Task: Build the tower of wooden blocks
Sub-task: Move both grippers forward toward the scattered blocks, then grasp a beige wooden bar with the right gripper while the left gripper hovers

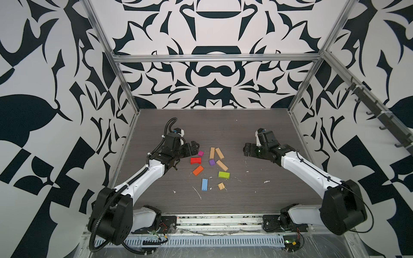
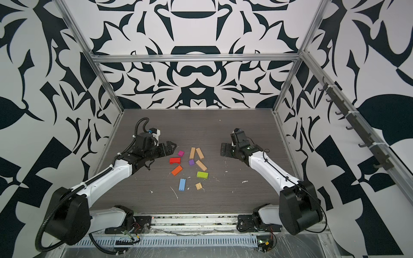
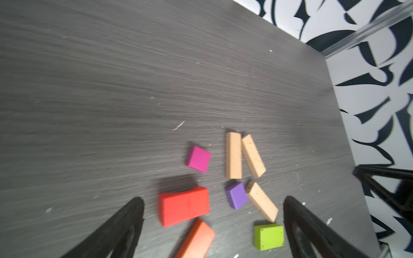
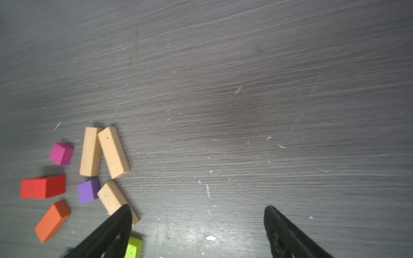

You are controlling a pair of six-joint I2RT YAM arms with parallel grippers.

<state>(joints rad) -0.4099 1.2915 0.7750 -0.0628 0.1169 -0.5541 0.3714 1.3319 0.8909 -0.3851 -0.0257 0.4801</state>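
Observation:
The wood blocks lie loose on the dark table (image 1: 257, 138), none stacked; the wood block tower is not in view. They are a magenta cube (image 1: 200, 153), red block (image 1: 195, 160), orange block (image 1: 198, 170), purple cube (image 1: 212, 162), three tan planks (image 1: 219, 153), green block (image 1: 224, 175), blue block (image 1: 204, 184) and ridged tan square (image 1: 221, 186). My left gripper (image 1: 195, 146) hovers open just left of the magenta cube; in its wrist view the left gripper (image 3: 214, 201) looks down on the red block (image 3: 184, 205). My right gripper (image 1: 245, 152) (image 4: 197, 207) is open over bare table, right of the planks (image 4: 114, 152).
Patterned walls and aluminium frame posts (image 1: 131, 107) close in the table on three sides. A metal rail with cable ducting (image 1: 219, 241) runs along the front edge between the two arm bases. Small white scraps (image 1: 197, 193) dot the table.

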